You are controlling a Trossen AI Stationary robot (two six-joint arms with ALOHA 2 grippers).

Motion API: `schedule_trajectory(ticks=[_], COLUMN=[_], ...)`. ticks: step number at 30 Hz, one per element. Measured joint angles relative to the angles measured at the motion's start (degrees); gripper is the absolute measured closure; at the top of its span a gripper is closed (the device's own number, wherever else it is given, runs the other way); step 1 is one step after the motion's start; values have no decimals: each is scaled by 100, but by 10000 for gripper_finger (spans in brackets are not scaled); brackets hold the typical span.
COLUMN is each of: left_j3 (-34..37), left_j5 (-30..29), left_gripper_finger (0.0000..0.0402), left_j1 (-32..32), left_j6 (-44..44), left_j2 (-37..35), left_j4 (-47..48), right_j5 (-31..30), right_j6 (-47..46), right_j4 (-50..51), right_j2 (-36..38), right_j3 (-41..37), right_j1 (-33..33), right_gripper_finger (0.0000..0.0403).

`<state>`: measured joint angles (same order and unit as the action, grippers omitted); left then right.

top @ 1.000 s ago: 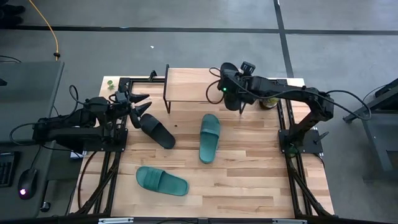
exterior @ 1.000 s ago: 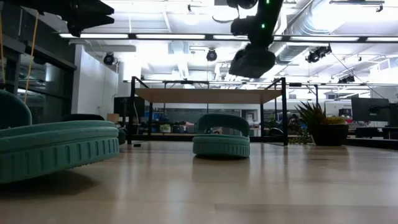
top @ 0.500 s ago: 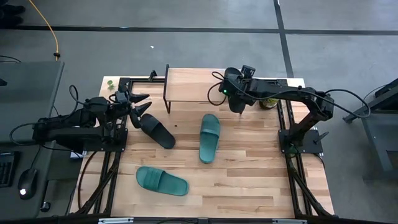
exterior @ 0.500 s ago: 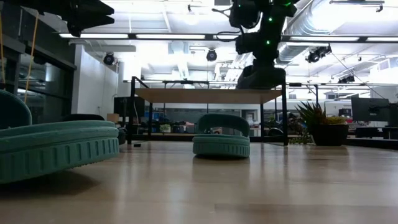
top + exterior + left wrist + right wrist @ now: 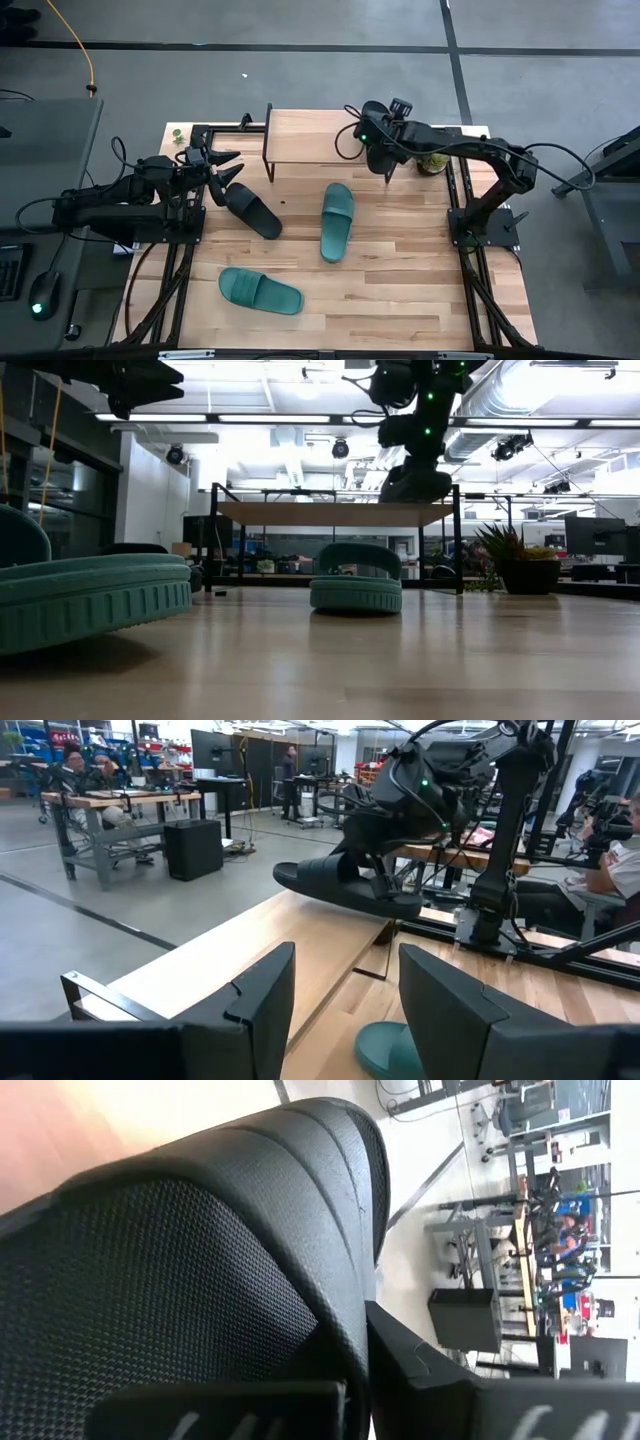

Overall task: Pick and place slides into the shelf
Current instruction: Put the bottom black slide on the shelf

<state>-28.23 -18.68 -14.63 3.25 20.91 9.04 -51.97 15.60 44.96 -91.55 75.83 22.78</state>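
Potted plant [image 5: 520, 565] on tabletop [image 5: 400, 290]

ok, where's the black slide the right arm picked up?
In the right gripper, the black slide hangs just above the shelf top's right end, at the table's far edge.

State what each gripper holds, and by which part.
Right gripper: a black slide, clamped at its strap, over the shelf. Left gripper: nothing.

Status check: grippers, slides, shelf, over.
Right gripper shut on black slide, over the shelf top's right end. Left gripper open, idle by second black slide. Two teal slides on table. Shelf top unobstructed.
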Motion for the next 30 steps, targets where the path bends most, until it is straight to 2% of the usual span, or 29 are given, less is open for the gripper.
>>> schedule_trajectory(ticks=[10, 21, 30], left_j3=[0, 0, 0], left_j5=[0, -1, -2], left_gripper_finger=[238, 238, 238], left_j1=[0, 0, -1], left_j6=[0, 0, 2], left_j2=[0, 0, 0], left_j4=[0, 1, 0], right_j5=[263, 270, 323], right_j6=[141, 268, 266], right_j4=[-65, -79, -139], right_j2=[0, 0, 0], right_j3=[0, 2, 4], right_j1=[198, 222, 370], right_gripper_finger=[403, 402, 367])
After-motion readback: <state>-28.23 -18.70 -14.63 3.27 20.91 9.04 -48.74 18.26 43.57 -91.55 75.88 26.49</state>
